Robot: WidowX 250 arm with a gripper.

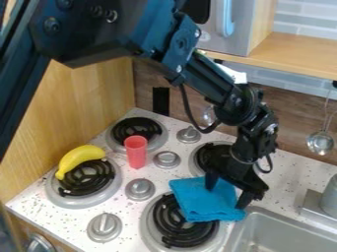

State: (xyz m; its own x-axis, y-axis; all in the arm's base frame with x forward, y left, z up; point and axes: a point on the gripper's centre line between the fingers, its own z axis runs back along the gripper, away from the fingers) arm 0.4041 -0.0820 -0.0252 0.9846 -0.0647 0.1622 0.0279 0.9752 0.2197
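Note:
The black gripper point(227, 191) hangs low over the right part of the stove top, open, its two fingers spread apart at the upper right of a folded blue cloth point(201, 199). One finger overlaps the cloth's upper edge and the other stands at its right side. Whether they touch the cloth I cannot tell. The cloth lies partly on the front right burner point(172, 229), close to the sink's edge.
A yellow banana point(80, 157) lies on the front left burner point(85, 183). An upright red cup point(135, 151) stands near the rear left burner point(148, 129). The metal sink point(270, 231) is at lower right, and a ladle point(320, 142) hangs at the wall.

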